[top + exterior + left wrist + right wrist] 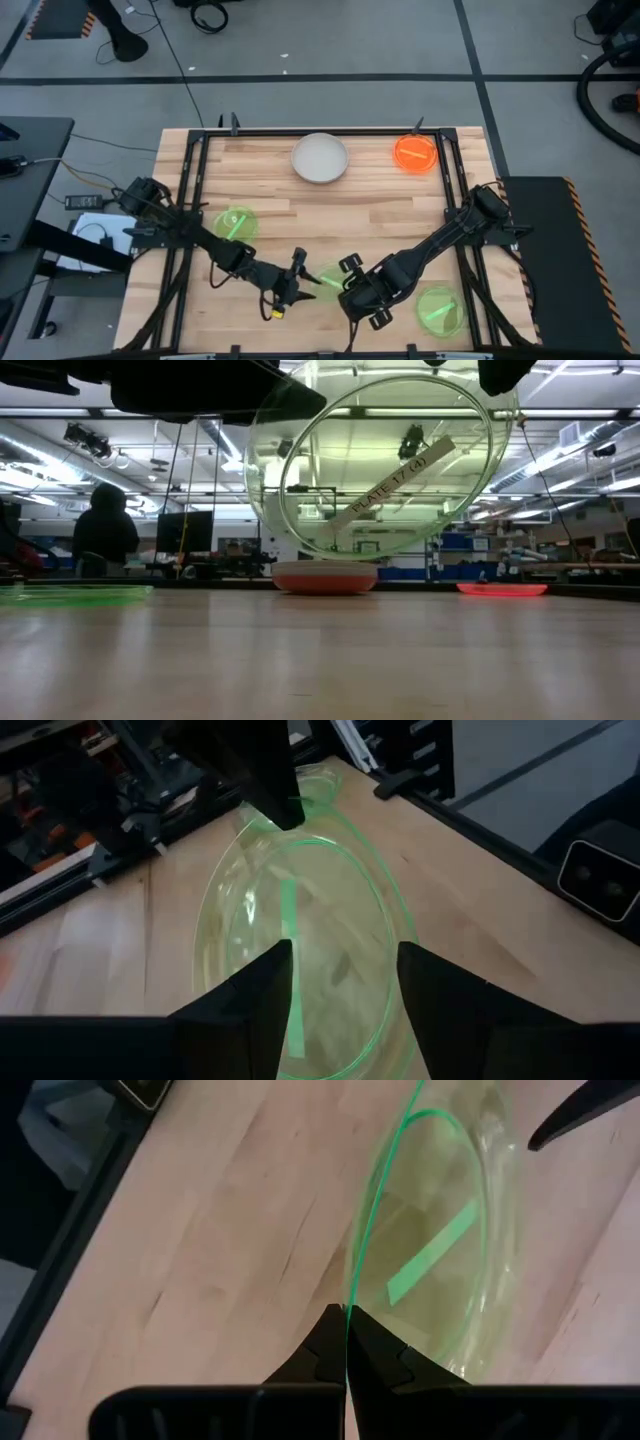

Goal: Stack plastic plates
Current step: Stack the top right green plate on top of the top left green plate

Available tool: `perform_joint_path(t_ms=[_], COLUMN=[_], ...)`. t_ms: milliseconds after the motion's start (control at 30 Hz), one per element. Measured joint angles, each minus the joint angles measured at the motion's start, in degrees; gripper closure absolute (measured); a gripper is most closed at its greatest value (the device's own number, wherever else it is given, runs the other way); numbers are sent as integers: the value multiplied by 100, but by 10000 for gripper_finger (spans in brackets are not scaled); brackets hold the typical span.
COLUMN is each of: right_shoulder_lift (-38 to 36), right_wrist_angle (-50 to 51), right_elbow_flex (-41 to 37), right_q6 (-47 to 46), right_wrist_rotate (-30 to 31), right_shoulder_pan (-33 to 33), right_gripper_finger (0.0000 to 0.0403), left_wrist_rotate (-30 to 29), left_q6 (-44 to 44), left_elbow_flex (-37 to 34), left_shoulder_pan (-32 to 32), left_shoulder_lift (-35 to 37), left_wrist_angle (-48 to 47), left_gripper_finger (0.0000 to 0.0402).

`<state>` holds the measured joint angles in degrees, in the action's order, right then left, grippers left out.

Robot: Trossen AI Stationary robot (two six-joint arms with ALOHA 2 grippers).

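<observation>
A translucent neon green plate is held tilted in the air near the table's front middle; in the low view it is clear of the wood. My right gripper is shut on its rim and shows in the high view. My left gripper is open at the plate's opposite side, with one finger on each side of the near rim. Two more green plates, an off-white plate and an orange plate lie flat on the table. My right gripper pinches the green plate's rim between its two fingertips, on the edge toward the table's right. The fingers come from nearly straight above. The plate is tilted, lifted clear of the table. My left gripper's open fingers flank the opposite rim; whether they touch it I cannot tell.
The off-white plate sits on a rust-red plate at the far middle. Black frame rails run along the table's sides. A person stands in the room beyond the table.
</observation>
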<state>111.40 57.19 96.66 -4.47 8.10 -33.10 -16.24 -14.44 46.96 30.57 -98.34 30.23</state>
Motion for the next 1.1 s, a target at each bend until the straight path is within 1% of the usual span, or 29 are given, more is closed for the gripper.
perform_joint_path(t_ms=[100, 233, 367, 433, 500, 733, 900, 1000, 1100], right_shoulder_lift=[-5, -5, -5, -5, -5, -5, -5, -5, -5], right_wrist_angle=[-43, -60, -53, -6, 5, -229, -506, -468, -474], right_elbow_flex=[0, 0, 0, 0, 0, 0, 0, 0, 0], right_q6=[-26, -32, -124, -165, -179, -24, 151, 115, 105], right_wrist_rotate=[-82, -403, -474, -474, -474, -319, -319, -319, -319], right_shoulder_pan=[2, -10, -25, -25, -22, -9, -7, -6, -5], right_gripper_finger=[398, 398, 398, 398, 398, 398, 398, 398, 397], left_wrist_rotate=[1, -8, 92, 336, 437, 390, 385, 454, 489], left_q6=[-14, -17, 11, 89, 200, 191, -9, -256, -587], left_elbow_flex=[0, 0, -1, 0, 0, 0, 0, 0, 0], left_shoulder_pan=[21, 21, -3, 2, 38, -13, -84, -59, -5], left_shoulder_lift=[1, 25, 96, 130, 160, 130, 130, 129, 126], left_wrist_angle=[3, 4, 5, -7, 6, -23, -46, -45, -47], left_gripper_finger=[220, 221, 221, 221, 221, 221, 223, 234, 259])
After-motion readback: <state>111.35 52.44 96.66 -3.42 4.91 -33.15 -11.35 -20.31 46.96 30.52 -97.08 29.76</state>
